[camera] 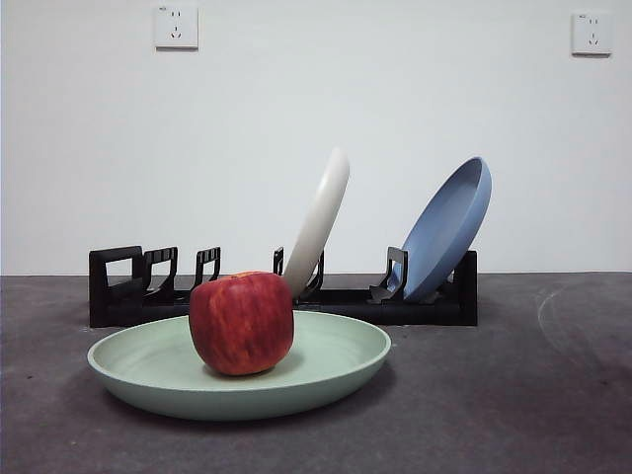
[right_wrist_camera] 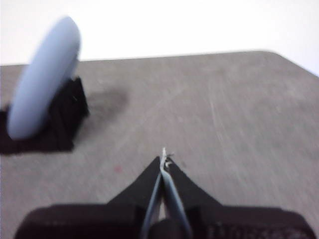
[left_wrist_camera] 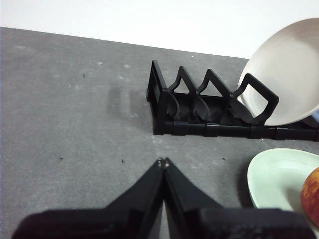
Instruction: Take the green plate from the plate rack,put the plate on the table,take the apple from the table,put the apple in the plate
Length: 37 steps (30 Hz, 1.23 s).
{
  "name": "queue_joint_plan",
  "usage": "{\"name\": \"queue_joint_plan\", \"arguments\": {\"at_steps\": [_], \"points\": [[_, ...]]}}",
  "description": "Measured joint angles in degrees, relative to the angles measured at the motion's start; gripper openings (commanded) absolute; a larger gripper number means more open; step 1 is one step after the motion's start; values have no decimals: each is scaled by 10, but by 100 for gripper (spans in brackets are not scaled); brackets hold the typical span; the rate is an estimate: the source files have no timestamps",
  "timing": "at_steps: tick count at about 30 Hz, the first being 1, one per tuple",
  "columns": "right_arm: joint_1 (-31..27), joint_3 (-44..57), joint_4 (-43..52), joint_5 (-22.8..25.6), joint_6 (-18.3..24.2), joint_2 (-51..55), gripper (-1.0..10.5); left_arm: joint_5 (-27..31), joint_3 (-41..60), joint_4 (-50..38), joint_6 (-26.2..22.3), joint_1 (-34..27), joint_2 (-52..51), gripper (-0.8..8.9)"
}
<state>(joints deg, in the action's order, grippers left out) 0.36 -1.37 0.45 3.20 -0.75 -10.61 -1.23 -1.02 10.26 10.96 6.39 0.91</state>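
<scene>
The plate rack [camera: 286,296] stretches across the tabletop [camera: 533,395]; its left slots stand bare, then a cream-white plate [camera: 321,217] leans in a middle slot, and a blue plate [camera: 449,227] leans at the right end. In front of the rack the green plate [camera: 336,360] lies flat on the tabletop, and the apple [camera: 241,323] sits inside it, near its centre, touching the plate's floor.

The tabletop is dark grey and mottled, with small specks. Behind it rises a plain white wall carrying a left socket [camera: 176,27] and a right socket [camera: 592,33].

The green plate is pale mint, round, shallow and matte with a raised rim, far wider than the apple. The apple is dark red with faint streaks and a lighter orange tinge near its top.

The left gripper [left_wrist_camera: 162,162] hovers above bare tabletop near the rack's handle end, jaws pressed together on nothing. The right gripper [right_wrist_camera: 163,160] hangs above bare tabletop beside the blue plate's end, jaws likewise together
</scene>
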Motion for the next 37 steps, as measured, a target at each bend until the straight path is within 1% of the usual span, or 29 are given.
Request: {"name": "queue_joint_plan", "arguments": {"at_steps": [7, 11, 14, 17, 25, 37], "points": [[0, 0, -49, 4, -1, 57, 0, 0, 0, 0, 0, 0, 0, -4], [0, 0, -114, -10, 2, 98, 0, 0, 0, 0, 0, 0, 0, -4], [0, 0, -115, -24, 11, 100, 0, 0, 0, 0, 0, 0, 1, -4], [0, 0, -116, -26, 16, 100, 0, 0, 0, 0, 0, 0, 3, -4], [0, 0, -115, -26, 6, 100, 0, 0, 0, 0, 0, 0, 12, -4], [0, 0, -115, -26, 5, 100, 0, 0, 0, 0, 0, 0, 23, -4]]}}
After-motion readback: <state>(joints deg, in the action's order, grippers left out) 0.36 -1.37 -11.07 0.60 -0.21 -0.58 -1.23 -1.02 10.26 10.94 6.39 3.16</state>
